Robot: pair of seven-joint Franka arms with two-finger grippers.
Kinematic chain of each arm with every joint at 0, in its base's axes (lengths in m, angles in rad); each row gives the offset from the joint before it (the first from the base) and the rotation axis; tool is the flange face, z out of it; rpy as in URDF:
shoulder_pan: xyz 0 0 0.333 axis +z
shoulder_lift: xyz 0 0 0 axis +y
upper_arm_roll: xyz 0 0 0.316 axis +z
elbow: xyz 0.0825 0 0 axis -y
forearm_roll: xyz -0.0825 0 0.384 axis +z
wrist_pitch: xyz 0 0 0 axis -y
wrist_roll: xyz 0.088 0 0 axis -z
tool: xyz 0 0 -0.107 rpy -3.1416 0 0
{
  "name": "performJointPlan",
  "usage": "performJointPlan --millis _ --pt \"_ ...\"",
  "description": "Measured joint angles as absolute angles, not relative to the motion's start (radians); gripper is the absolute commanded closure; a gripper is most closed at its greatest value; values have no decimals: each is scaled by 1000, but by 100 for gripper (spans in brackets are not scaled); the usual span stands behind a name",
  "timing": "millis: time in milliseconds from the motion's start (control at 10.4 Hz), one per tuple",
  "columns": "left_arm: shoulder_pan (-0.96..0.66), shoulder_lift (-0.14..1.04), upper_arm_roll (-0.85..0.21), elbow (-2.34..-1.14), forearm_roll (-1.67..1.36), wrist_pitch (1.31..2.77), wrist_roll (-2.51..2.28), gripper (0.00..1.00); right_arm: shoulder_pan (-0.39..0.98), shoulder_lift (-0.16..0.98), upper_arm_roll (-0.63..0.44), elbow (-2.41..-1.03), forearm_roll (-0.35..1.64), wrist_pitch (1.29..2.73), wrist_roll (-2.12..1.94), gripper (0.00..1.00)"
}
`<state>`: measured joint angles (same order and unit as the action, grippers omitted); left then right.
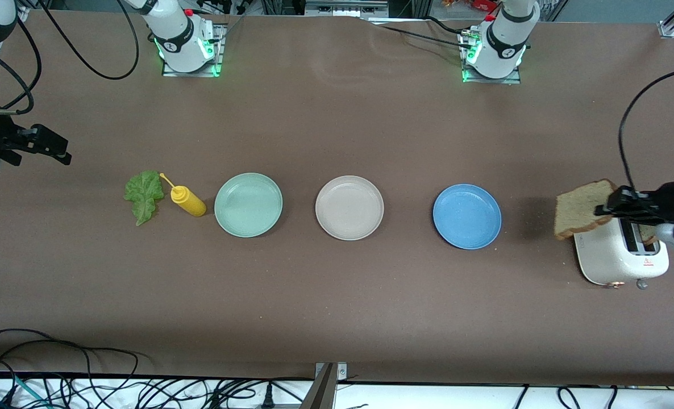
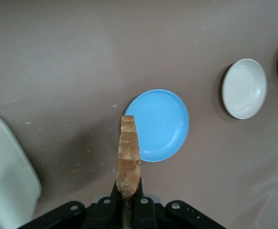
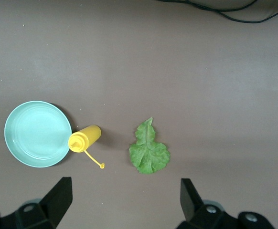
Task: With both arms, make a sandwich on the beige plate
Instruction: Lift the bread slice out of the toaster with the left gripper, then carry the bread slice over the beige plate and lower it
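Observation:
My left gripper (image 1: 612, 207) is shut on a brown bread slice (image 1: 582, 211) and holds it upright in the air over the white toaster (image 1: 610, 258) at the left arm's end of the table. The left wrist view shows the slice (image 2: 128, 150) edge-on between the fingers (image 2: 140, 193). A second brown slice (image 1: 648, 233) pokes from the toaster slot. The beige plate (image 1: 349, 207) lies bare mid-table and also shows in the left wrist view (image 2: 244, 88). The green lettuce leaf (image 1: 144, 195) lies at the right arm's end. My right gripper (image 1: 58, 152) hangs open over the table near the leaf (image 3: 149, 151), holding nothing.
A blue plate (image 1: 466, 216) lies between the beige plate and the toaster. A mint-green plate (image 1: 248, 204) lies toward the right arm's end, with a yellow squeeze bottle (image 1: 188, 201) on its side between it and the lettuce. Cables run along the table's near edge.

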<state>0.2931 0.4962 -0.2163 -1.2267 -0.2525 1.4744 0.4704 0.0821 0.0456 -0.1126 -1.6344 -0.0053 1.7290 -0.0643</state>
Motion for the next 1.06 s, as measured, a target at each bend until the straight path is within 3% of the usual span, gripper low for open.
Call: performJointPlan --millis 483,1063 --pt "53 644 -222 -1250 -568 1468 325 100 82 46 -113 -1633 -5 1729 -64 0" --pt "-101 766 -223 -1250 -773 1630 37 100 82 46 -115 -1633 -5 1729 -64 0"
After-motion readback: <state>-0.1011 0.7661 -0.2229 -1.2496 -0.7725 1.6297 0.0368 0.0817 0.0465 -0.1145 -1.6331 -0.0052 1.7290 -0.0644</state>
